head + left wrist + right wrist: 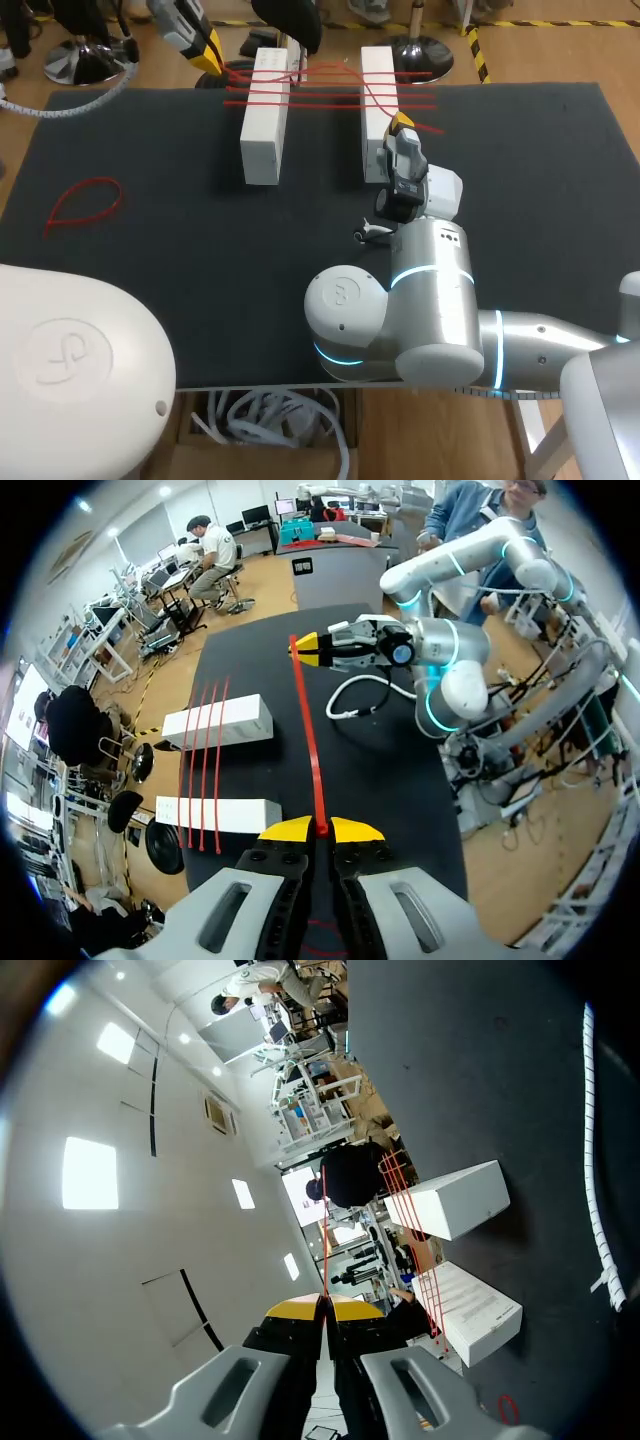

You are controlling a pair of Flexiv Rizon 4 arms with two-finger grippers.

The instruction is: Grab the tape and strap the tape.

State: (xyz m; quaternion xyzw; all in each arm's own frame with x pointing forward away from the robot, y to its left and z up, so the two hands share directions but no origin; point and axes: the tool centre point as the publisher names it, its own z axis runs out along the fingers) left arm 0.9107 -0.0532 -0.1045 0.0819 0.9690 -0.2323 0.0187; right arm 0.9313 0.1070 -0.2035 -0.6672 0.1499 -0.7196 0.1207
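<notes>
While left claw (pixel 210 55) and right claw (pixel 402 124) each pinch the red tape (pixel 310 730), several strands (pixel 330 98) already span the white blocks (pixel 264 135) at twelve o'clock, strapping seemingly unfinished.

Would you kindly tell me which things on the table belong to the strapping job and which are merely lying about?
In the job: slack red tape, held in both jaws; two white blocks; red strands already across them.
Lying about: loose red loop.
</notes>
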